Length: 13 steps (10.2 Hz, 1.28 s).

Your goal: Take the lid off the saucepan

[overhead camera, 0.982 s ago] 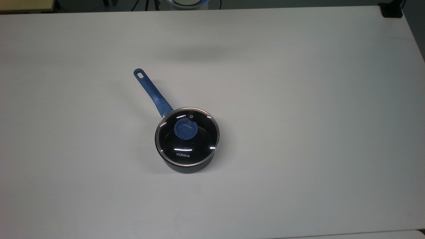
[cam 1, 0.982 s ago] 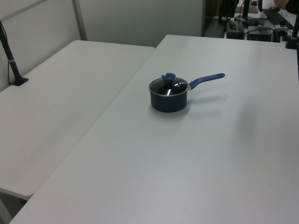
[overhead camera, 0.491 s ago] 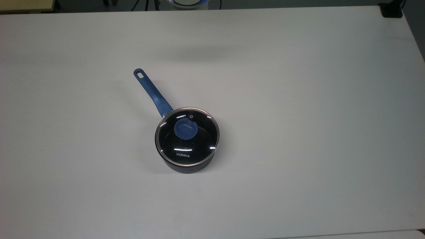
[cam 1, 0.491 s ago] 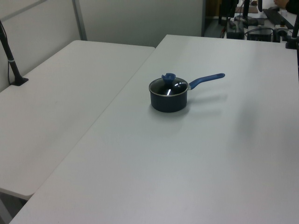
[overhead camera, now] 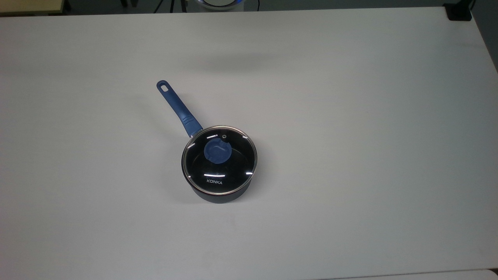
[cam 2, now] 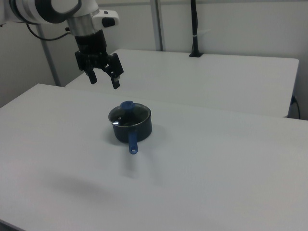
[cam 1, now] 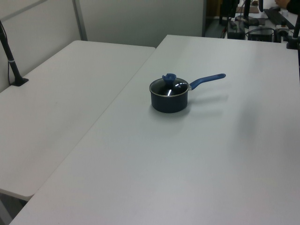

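The white bench (overhead camera: 350, 155) spreads wide beneath the claw (cam 2: 103, 79), which hangs released, fingers apart. Below it, toward the right view's right, sits the saucepan (cam 2: 139, 131), its lid (cam 2: 129, 113) seated on top, blue knob (overhead camera: 217, 151) untouched.

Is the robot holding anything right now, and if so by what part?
Nothing is held. The open gripper hangs above the table, apart from the round clear glass lid.

Robot arm (cam 2: 33, 9) cut off by the right view's upper left edge.
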Each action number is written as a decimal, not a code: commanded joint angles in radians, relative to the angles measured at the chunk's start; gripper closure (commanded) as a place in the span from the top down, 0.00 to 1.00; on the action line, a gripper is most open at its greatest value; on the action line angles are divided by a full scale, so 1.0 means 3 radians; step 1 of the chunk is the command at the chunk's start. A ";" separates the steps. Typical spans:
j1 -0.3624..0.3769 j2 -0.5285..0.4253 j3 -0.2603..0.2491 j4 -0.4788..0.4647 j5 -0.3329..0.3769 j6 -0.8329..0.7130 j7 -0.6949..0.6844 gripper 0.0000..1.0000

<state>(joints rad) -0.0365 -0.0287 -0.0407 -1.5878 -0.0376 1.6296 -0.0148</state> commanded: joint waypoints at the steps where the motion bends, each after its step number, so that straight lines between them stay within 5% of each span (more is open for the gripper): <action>1: 0.0050 -0.0063 -0.0048 -0.0066 -0.0008 0.0049 -0.0038 1.00; 5: 0.0040 0.0125 -0.0105 -0.0015 -0.0013 0.0166 0.0013 1.00; 8: 0.0086 0.0723 -0.0043 0.0240 0.0074 0.0705 0.1546 1.00; 13: 0.0255 0.1664 0.0171 0.0623 0.0146 0.1766 0.2829 1.00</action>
<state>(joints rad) 0.0312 0.3588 0.0006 -1.4979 -0.0099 2.0988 0.7111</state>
